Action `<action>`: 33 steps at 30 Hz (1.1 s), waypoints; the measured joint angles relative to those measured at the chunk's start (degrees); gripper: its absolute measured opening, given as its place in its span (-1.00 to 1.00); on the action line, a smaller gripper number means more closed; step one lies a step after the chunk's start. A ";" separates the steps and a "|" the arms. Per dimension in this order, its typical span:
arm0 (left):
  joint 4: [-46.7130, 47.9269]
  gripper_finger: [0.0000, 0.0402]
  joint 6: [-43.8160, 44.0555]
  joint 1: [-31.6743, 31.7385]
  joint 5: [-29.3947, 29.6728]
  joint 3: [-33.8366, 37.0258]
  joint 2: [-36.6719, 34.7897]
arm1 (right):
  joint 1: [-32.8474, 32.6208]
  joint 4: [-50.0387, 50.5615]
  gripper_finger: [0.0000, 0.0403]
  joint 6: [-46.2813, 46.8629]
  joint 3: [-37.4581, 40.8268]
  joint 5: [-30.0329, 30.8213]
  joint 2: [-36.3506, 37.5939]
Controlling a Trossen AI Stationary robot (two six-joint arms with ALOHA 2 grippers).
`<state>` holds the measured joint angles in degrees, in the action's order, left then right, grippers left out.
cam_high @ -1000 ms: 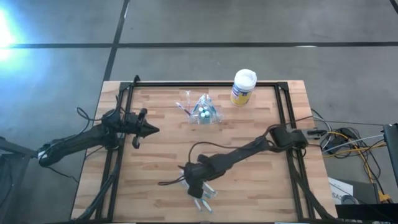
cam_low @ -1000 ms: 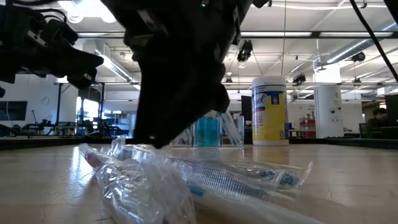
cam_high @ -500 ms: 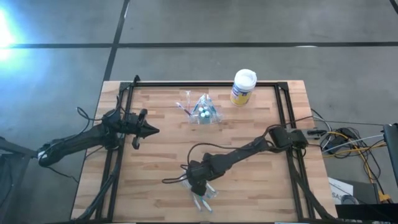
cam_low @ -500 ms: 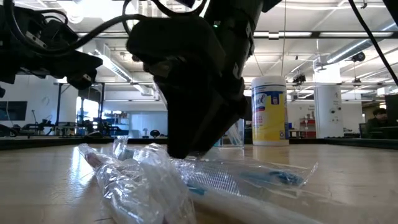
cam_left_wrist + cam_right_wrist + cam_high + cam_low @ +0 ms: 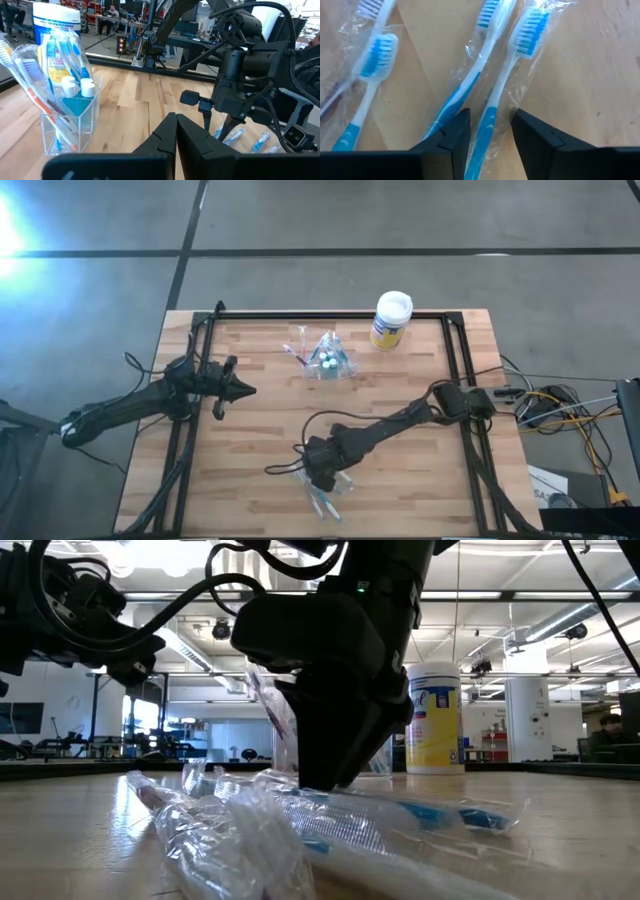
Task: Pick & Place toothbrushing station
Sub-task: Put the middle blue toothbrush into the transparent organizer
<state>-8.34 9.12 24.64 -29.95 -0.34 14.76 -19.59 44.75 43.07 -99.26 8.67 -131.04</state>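
Directly beneath the right claw (image 5: 487, 131), a wrapped blue-and-white toothbrush (image 5: 506, 80) lies flat on the wooden surface (image 5: 260, 430), its handle running straight through the gap between the two fingers and its bristle head pointing away from the wrist. The jaws stand apart on either side of that handle, not yet clenched on it. Judged from this, closing across the handle is all the grasp needs. Four wrapped toothbrushes show near this claw, the other three beside the straddled one. The clear cup (image 5: 328, 360) of the toothbrushing station stands well apart from them, beside the yellow wipes canister (image 5: 391, 321). The left claw (image 5: 245, 389), clenched and empty, hovers nearer the cup.
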 joint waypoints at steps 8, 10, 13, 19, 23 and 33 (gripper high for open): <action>0.45 -0.92 0.09 0.00 0.00 0.00 0.02 | -0.11 0.48 -0.34 -1.08 0.29 1.83 1.22; 0.44 -0.92 0.38 0.00 -0.02 0.00 0.02 | -0.20 1.13 -0.33 -1.82 0.48 2.32 2.13; 0.38 -0.92 1.13 0.00 -0.10 0.00 0.02 | -0.15 0.60 -0.30 -1.88 0.39 2.45 3.26; 0.37 -0.94 1.38 0.00 -0.24 0.00 0.02 | 0.30 0.51 -0.18 -1.84 0.39 2.45 3.30; 0.35 -0.93 1.31 0.00 -0.39 0.00 0.02 | 0.81 0.89 -0.10 -1.91 0.39 3.39 3.30; 0.35 -0.93 1.36 0.00 -0.45 0.00 0.02 | 1.33 0.69 -0.05 -2.12 3.79 3.04 3.41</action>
<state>-7.99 10.48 24.64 -30.40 -0.34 14.79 -18.26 45.44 40.95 -95.47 11.70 -127.63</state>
